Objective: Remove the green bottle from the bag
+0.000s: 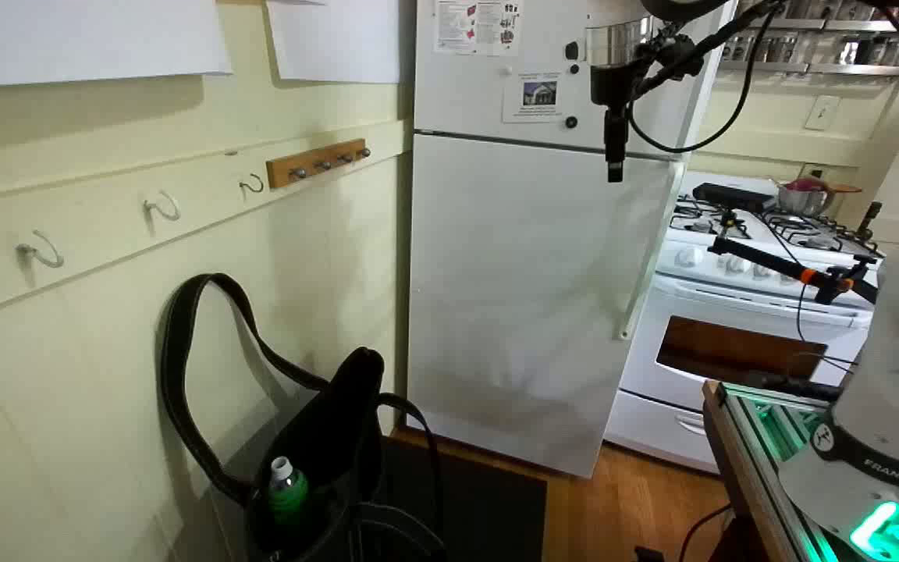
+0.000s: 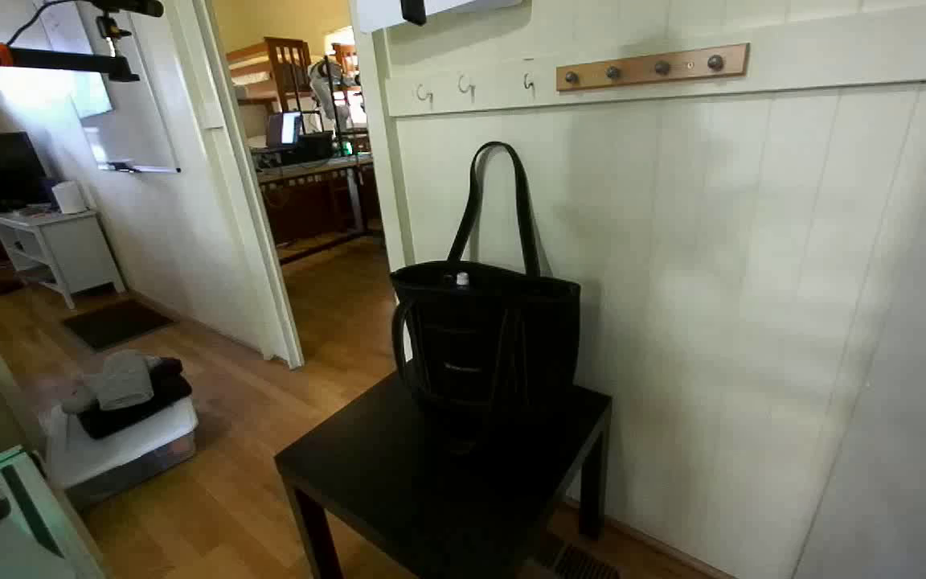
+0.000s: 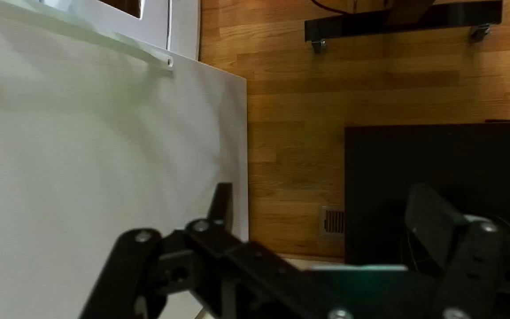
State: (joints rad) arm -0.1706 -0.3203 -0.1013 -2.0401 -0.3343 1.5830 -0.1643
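The black bag [image 1: 340,421] stands upright on a low black table [image 2: 399,474], its long strap looping up against the wall. It also shows in an exterior view [image 2: 483,346]. The green bottle [image 1: 288,493] stands inside the open bag with its white cap up; in an exterior view only the cap [image 2: 462,278] shows above the rim. My gripper [image 1: 615,168] points down, high in front of the refrigerator, well above and away from the bag. In the wrist view my gripper [image 3: 321,194] is wide open with nothing between its fingers. The bottle does not show there.
The white refrigerator [image 1: 527,304] stands behind my gripper, with the stove [image 1: 738,312] beside it. Hooks [image 1: 161,206] and a wooden peg rack [image 2: 656,68] line the wall above the bag. A storage box [image 2: 125,450] with clothes is on the floor.
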